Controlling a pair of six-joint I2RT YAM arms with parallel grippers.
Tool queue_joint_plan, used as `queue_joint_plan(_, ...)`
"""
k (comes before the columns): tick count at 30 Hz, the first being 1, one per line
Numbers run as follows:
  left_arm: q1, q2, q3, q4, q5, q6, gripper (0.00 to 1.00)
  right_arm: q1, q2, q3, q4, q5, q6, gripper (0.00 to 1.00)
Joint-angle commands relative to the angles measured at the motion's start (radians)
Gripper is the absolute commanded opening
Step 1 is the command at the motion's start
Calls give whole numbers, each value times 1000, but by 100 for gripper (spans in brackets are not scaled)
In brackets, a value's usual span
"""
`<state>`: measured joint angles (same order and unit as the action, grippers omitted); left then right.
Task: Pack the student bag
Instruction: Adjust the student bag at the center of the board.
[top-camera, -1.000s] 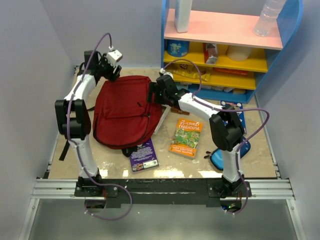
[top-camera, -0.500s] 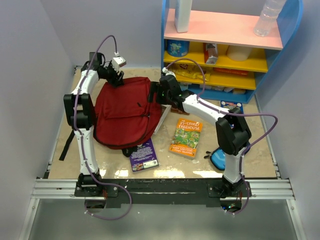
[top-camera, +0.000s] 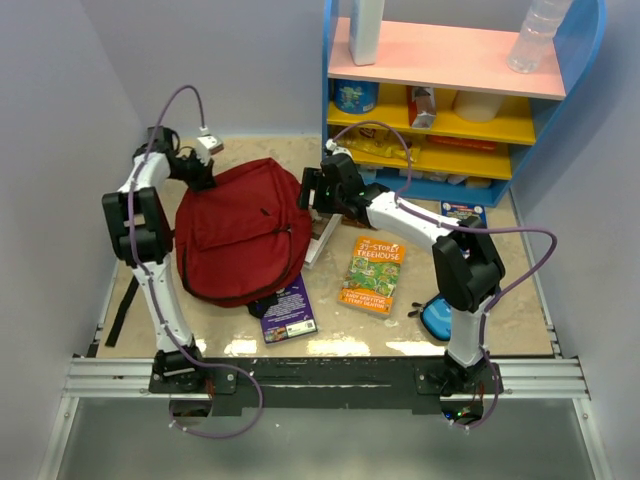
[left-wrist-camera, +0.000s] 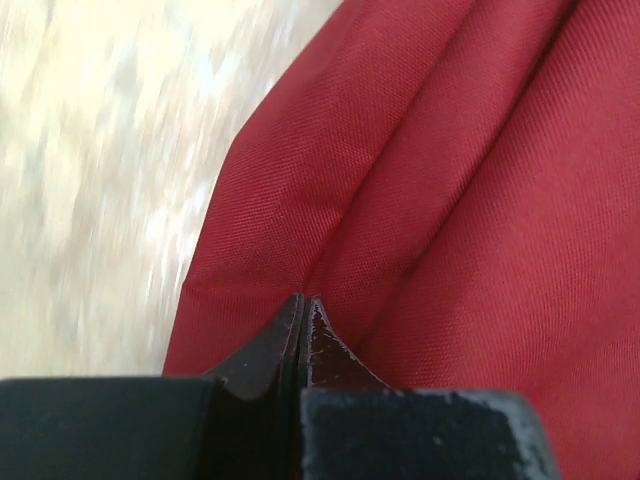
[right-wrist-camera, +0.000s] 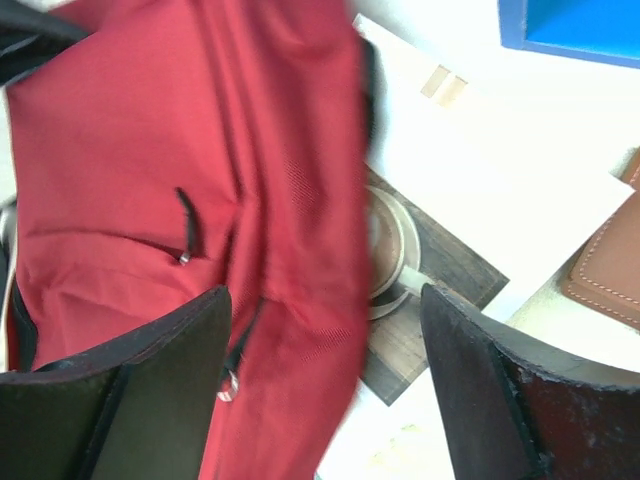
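The student bag (top-camera: 240, 235), a big dark red backpack, lies on the left half of the table. At its far left corner my left gripper (top-camera: 200, 172) is shut, and its fingertips (left-wrist-camera: 302, 300) pinch a fold of the red fabric (left-wrist-camera: 470, 180). My right gripper (top-camera: 312, 190) hovers open over the bag's far right edge. In the right wrist view the red fabric (right-wrist-camera: 290, 250) and a black zipper pull (right-wrist-camera: 186, 220) lie between and beyond its wide-apart fingers (right-wrist-camera: 150, 380). Nothing is gripped there.
A white book (right-wrist-camera: 440, 270) with a cup picture pokes out from under the bag's right side. An orange book (top-camera: 372, 273) and a purple book (top-camera: 288, 310) lie in front, a blue pouch (top-camera: 440, 318) near the right arm. The colourful shelf (top-camera: 450, 110) stands at the back right.
My left gripper swung left and shut on the bag's fabric. The bag slid left with it. The right gripper has barely moved.
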<state>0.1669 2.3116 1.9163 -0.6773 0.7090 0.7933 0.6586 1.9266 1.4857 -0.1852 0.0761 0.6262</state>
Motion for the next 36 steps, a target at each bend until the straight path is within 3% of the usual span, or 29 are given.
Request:
queue_joint_plan(1,118,-168,-108,-76,32,115,0,-2,-57,-1,55,-39,10,77)
queue_joint_plan(10,226,-400,-390,-324,10,333,0,48,-12,91,9,16,-8,75)
queue_joint_plan(16,299,-538,-398,-496,4,402,0,150,34,188,-33,65,20,70)
queue_joint_plan(22,300,-633,-358,-614,81,474,34,240,97,234,-95,128,36,70)
queue_joint_plan(23,239,-653,-391,-619,140,506,40,249,65,179,-97,170,35,70)
queue_joint_plan(28,12,-669,-589,-409,132,474,39,257,-32,-8,-68,263,3,70)
queue_joint_plan(32,-32,-617,-606,-294,197,533,33,266,-78,-79,-63,294,-16,71)
queue_joint_plan(36,-32,-567,-589,-283,218,676,29,266,-78,-104,-45,274,-17,71)
